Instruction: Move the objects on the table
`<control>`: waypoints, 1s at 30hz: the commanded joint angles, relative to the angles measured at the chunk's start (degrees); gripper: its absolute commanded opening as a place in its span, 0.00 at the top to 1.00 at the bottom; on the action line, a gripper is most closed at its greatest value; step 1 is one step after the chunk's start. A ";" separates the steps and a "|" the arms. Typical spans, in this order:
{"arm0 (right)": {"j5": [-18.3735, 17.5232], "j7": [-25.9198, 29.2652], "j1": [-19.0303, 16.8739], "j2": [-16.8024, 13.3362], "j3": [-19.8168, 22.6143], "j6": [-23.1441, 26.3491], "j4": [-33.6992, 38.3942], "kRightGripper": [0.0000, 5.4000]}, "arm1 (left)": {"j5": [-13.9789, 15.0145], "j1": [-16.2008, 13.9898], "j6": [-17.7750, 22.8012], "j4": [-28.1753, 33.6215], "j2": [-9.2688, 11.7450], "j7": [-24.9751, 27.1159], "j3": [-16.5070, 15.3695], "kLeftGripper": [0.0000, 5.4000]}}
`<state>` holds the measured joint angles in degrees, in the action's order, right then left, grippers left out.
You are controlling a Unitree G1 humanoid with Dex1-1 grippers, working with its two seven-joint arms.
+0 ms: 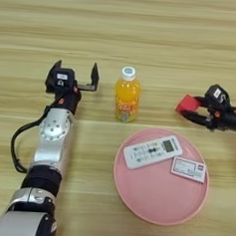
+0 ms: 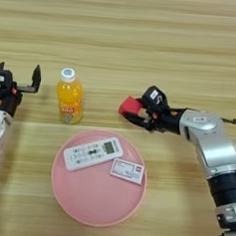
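Small orange-drink bottle (image 1: pixel 127 94) with white cap and a printed label low on its body, upright on the wooden table (image 1: pixel 146 22), just behind the far-left rim of the pink plate (image 1: pixel 154 202) and not touching it. Small red cube (image 2: pixel 130 106), bright and plain, gripped between the two black fingers of the right gripper (image 2: pixel 135 111), fingers closed onto it from the right, one along the top and one along the bottom; whether lifted off the wood or resting on it, cannot tell. Right forearm reaching in from the lower right, gripper pointing toward picture left, well to the right of the bottle and just behind the plate's far-right rim. White remote control (image 1: pixel 152 152) with grey buttons and a small dark display near one end, lying flat and slanted on the far half of the plate. Flat white-and-red card-like box (image 1: pixel 189 169), white face with a red patch at one corner, lying flat on the plate just beside the remote's right end, near the right rim. Left gripper (image 1: pixel 75 73) just left of the bottle, fingers spread wide apart and pointing away toward the far edge, nothing between them, a gap left to the bottle; left arm running down to the lower-left corner.
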<state>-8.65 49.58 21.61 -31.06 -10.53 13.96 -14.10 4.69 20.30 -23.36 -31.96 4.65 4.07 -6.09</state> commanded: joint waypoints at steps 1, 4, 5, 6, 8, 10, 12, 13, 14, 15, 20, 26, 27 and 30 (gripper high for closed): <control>1.96 -0.28 0.48 0.93 -0.44 -2.54 -3.53 0.57 | -0.33 0.75 -0.45 -0.47 -0.01 0.06 -0.01 0.00; 2.44 -0.42 0.43 1.67 -0.39 -3.79 -5.51 0.57 | -0.28 0.68 -0.48 -0.44 0.06 0.13 -0.07 0.00; 2.69 -0.48 0.41 1.83 -0.39 -4.18 -6.01 0.57 | -0.27 0.63 -0.51 -0.42 0.07 0.16 -0.09 0.00; 2.93 -0.49 0.35 1.95 -0.37 -4.51 -6.41 0.57 | -0.29 0.60 -0.51 -0.40 0.08 0.16 -0.10 0.00; 3.21 -0.51 0.27 2.15 -0.22 -4.84 -6.86 0.57 | -0.29 0.56 -0.51 -0.38 0.12 0.18 -0.15 0.00; 3.52 -0.54 0.16 2.24 -0.05 -5.07 -7.05 0.57 | -0.26 0.50 -0.45 -0.26 0.18 0.22 -0.20 0.00; 3.69 -0.67 0.03 2.29 0.09 -5.20 -7.21 0.57 | -0.25 0.44 -0.48 -0.24 0.21 0.27 -0.22 0.00; 3.73 -0.71 -0.01 2.31 0.14 -5.22 -7.25 0.57 | -0.25 0.42 -0.49 -0.25 0.22 0.28 -0.22 0.00; 3.74 -0.69 -0.05 2.32 0.18 -5.21 -7.25 0.52 | -0.26 0.42 -0.51 -0.28 0.22 0.29 -0.23 0.00; 3.77 -0.67 -0.11 2.35 0.17 -5.26 -7.25 0.50 | -0.25 0.39 -0.58 -0.36 0.23 0.32 -0.24 0.00; 3.39 -0.32 -0.32 2.24 0.48 -5.11 -5.92 0.41 | -0.18 0.42 -0.67 -0.62 0.33 0.46 -0.34 0.00; 2.41 -0.43 0.05 1.57 2.15 -5.12 -1.21 0.29 | -0.20 0.41 -0.81 -0.83 0.39 0.57 -0.43 0.00; 2.30 -0.49 0.12 1.52 2.46 -4.88 -0.15 0.26 | -0.20 0.40 -0.82 -0.87 0.40 0.59 -0.46 0.00; 1.64 -0.66 0.22 1.57 3.44 -4.08 3.77 0.19 | -0.16 0.36 -0.78 -0.85 0.50 0.67 -0.51 0.00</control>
<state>-6.11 49.09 21.46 -28.94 -8.07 9.30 -13.06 4.71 20.36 -23.70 -32.23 4.95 4.47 -6.51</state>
